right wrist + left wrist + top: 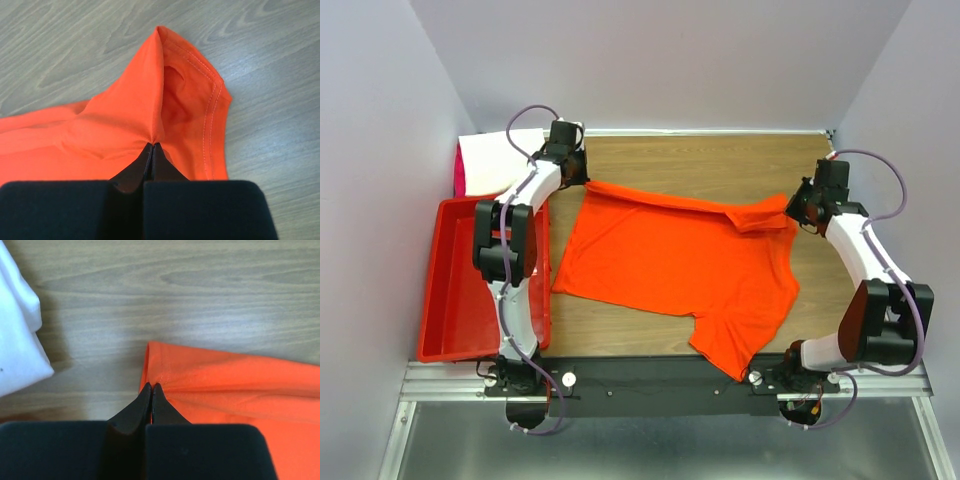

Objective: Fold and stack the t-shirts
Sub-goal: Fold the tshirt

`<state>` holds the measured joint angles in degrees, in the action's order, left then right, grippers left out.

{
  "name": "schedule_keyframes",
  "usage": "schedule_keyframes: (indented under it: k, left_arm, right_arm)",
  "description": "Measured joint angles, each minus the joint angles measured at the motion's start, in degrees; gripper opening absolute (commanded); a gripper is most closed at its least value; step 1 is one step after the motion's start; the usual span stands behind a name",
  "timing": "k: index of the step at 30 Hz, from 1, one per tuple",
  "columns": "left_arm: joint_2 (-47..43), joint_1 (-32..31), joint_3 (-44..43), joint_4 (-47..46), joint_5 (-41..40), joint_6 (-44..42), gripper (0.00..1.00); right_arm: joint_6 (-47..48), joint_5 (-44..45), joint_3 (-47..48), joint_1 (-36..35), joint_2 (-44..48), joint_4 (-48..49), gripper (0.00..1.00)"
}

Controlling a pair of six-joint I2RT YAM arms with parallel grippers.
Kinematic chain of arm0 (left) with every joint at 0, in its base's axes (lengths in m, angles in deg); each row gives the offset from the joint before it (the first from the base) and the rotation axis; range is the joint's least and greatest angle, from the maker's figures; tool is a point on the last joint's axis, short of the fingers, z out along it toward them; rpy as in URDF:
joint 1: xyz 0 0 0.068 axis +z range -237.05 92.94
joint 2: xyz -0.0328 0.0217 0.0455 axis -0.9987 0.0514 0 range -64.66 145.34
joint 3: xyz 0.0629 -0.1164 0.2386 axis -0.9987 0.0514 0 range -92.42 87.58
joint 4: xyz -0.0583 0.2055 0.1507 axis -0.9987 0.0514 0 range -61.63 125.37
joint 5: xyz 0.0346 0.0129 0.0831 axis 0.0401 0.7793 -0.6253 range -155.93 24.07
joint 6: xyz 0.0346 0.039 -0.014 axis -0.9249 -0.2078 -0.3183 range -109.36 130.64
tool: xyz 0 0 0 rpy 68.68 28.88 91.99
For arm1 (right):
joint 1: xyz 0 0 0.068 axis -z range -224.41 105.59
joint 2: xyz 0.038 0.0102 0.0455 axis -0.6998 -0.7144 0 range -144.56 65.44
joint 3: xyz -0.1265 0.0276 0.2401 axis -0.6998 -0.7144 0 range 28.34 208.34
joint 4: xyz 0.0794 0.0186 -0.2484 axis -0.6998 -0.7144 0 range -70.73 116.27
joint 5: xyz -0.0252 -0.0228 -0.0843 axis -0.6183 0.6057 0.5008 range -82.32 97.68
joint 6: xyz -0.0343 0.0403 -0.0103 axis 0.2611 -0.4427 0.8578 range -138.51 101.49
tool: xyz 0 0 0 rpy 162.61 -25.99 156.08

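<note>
Spread across the middle of the wooden table [710, 160], an orange-red t-shirt [670, 265], mostly flat, with one sleeve reaching the near edge. Pinched at its far left corner by the left gripper [582, 182], jaws shut tight on a small fold of cloth right at the edge, with creases fanning out from the tips in the left wrist view. Pinched likewise at the far right by the right gripper [800, 208], jaws closed on a raised peak of cloth beside the stitched sleeve opening, the sleeve folded back over the body there. Between the two grips, a far edge drawn into a fairly straight line. Off to the far left, just beyond the left gripper, a white t-shirt [500, 158], apart from the orange-red one, with a sliver of pink t-shirt [459, 172] showing at its left side. Along the left side of the table, nearer, a red bin [445, 300].
</note>
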<state>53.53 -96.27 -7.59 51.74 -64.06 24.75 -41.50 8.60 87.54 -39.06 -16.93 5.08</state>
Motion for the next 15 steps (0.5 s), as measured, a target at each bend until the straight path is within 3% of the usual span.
schedule_keyframes:
  k: [15]
  left_arm:
    - [-2.71, 0.0, 6.64, 0.7, 0.15, 0.02, 0.0]
  right_arm:
    - [-1.16, 0.0, -4.92, 0.0, 9.7, -4.66, 0.01]
